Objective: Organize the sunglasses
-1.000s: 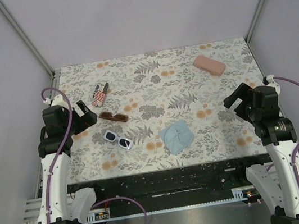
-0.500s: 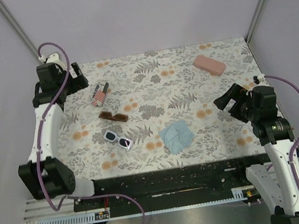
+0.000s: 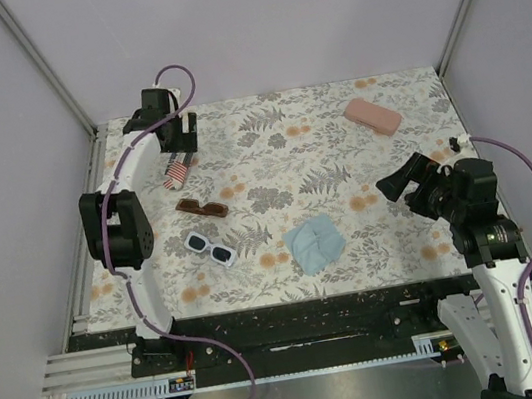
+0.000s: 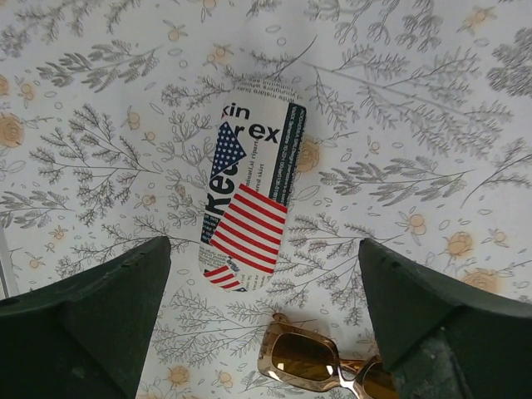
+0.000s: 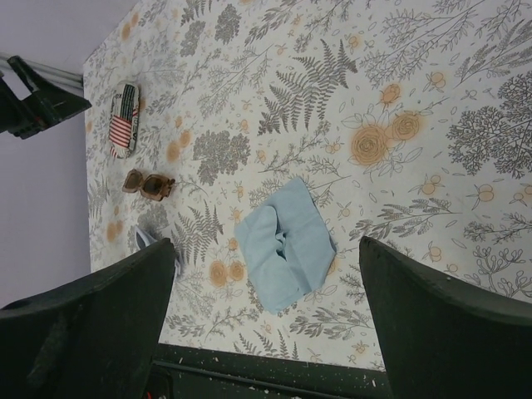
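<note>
The white sunglasses (image 3: 210, 250) lie on the left part of the worktop (image 3: 337, 138), toward the near edge. The brown sunglasses (image 3: 202, 208) lie just behind them, not touching. The worktop has a pale cover printed with grey ferns, leaves and small orange flowers. Plain pale walls stand on three sides of it, with thin metal posts in the far corners. The white pair has a thick white frame and dark lenses. The brown pair has a thick brown frame and clear brown lenses. Both pairs lie on a slant. Just past the brown pair lies a small pouch (image 3: 176, 168) with stars and stripes on it. The left claw (image 3: 180, 150) hangs over this pouch with its two fingers wide apart and nothing in them. In the left wrist view the pouch shows between the fingers, and the brown pair peeks in at the bottom edge. So the brown pair is near the left claw, and the white pair is farther from it. A crumpled blue cloth (image 3: 315, 243) lies to the right of the white pair. A pink case (image 3: 372, 116) lies near the far right corner. The right claw (image 3: 400, 181) hangs over the right side, fingers wide apart and holding nothing. It is well apart from both pairs, with the cloth in between.
</note>
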Tool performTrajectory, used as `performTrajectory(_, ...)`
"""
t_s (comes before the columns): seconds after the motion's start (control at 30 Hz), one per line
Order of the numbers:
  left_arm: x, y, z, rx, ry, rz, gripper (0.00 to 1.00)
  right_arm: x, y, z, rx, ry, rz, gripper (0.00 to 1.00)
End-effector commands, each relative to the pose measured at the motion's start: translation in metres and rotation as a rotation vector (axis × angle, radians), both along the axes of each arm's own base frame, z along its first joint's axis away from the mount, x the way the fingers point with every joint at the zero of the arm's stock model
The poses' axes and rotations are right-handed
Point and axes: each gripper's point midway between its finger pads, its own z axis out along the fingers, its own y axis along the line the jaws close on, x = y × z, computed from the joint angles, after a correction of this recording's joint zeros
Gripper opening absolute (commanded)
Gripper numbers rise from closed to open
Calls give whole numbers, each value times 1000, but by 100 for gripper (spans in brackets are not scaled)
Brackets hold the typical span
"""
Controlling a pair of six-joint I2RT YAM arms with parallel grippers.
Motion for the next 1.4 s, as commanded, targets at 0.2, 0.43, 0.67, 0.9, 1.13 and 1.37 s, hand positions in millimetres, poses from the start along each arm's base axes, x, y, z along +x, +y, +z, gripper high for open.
performTrajectory(0.2,22,15,-36,91,84,-23,99,4,8,-1,0,-19,62,99)
performTrajectory(0.43,26,18,-69,72,171,-21,99,8,11,-7,6,-6,78,99)
performTrajectory(0.67,27,29,-84,38,205,15,93,12,8,-10,-6,11,67,99)
performTrajectory(0.9,27,28,-93,29,226,4,73,12,8,-11,-9,13,65,99)
performTrajectory(1.13,27,18,-95,-19,251,-12,45,11,9,-10,-6,10,73,99)
performTrajectory(1.37,19,-59,-34,-439,192,-163,38,11,22,-9,30,4,148,99)
